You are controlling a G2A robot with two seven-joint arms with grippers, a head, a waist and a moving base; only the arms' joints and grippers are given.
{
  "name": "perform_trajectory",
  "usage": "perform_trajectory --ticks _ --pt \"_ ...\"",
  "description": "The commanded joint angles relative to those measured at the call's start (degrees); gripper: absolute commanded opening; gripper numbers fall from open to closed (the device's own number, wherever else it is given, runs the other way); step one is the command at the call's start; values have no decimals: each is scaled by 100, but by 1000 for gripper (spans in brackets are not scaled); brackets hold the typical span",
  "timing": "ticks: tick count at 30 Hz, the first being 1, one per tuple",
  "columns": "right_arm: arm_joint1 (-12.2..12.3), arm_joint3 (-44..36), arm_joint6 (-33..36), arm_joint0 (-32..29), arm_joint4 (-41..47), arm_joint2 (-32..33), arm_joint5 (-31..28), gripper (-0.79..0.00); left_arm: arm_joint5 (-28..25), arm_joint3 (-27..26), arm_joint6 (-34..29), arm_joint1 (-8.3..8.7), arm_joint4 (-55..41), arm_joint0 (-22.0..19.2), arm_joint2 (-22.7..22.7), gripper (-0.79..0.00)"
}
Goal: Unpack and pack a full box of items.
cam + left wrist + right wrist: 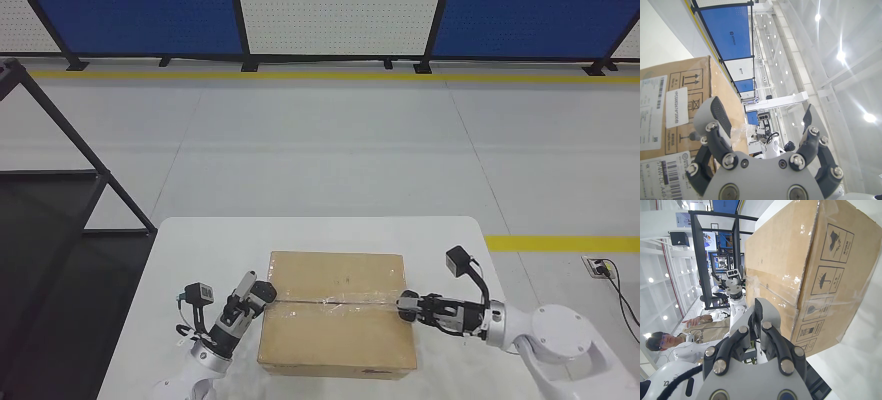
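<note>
the box sits shut in the middle of the white table. clear tape runs across its lid from side to side. your left gripper is wide open with nothing in it. it is right by one end of the tape line, with one finger close to the box wall. a crumpled tape end sticks up just beside that finger. your right gripper is at the other end of the tape line with its fingers squeezed together. you can't tell if a bit of tape is pinched in there.

here is what i think could go wrong. if you pull the tape fast, the whole box may slide or tip, since nothing holds it down. the tape could snap and leave a piece stuck on the lid. if the open fingers close too low, they may grab cardboard and rip it. if both arms push in together, the box could get squashed.
</note>
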Motion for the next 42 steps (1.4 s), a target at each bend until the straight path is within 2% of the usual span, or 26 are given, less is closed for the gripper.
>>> perform_trajectory --ticks 1,19,21,22,24,26,27,29,30,31,32,42 --pt "-4 3 -23 24 27 -5 -13 -785 5 6 3 3 1 0 3 0" --pt "15 142 20 73 46 64 90 -785 -17 8 5 35 -51 -11 23 0" --pt "19 161 56 77 37 64 107 -767 -15 10 7 38 -54 -15 26 0" --pt "21 171 71 81 29 62 120 -742 -13 11 9 39 -55 -18 28 0" --pt "24 182 89 85 17 55 141 -640 0 19 5 43 -45 -29 34 0" --pt "26 187 103 93 1 51 156 -536 5 26 9 45 -47 -39 40 0" --pt "27 192 108 94 4 49 166 -453 5 28 12 46 -47 -43 44 0" --pt "30 206 123 99 -10 46 179 -354 5 35 9 49 -42 -51 53 0" --pt "32 212 126 102 -15 46 182 -252 5 37 11 50 -43 -55 56 0" --pt "32 220 129 103 -16 45 186 -68 5 39 13 51 -43 -58 60 0" --pt "34 228 134 105 -17 46 192 0 11 44 17 53 -40 -60 63 0" --pt "81 325 -14 -29 -12 297 193 0 31 46 27 63 -38 -83 106 0"
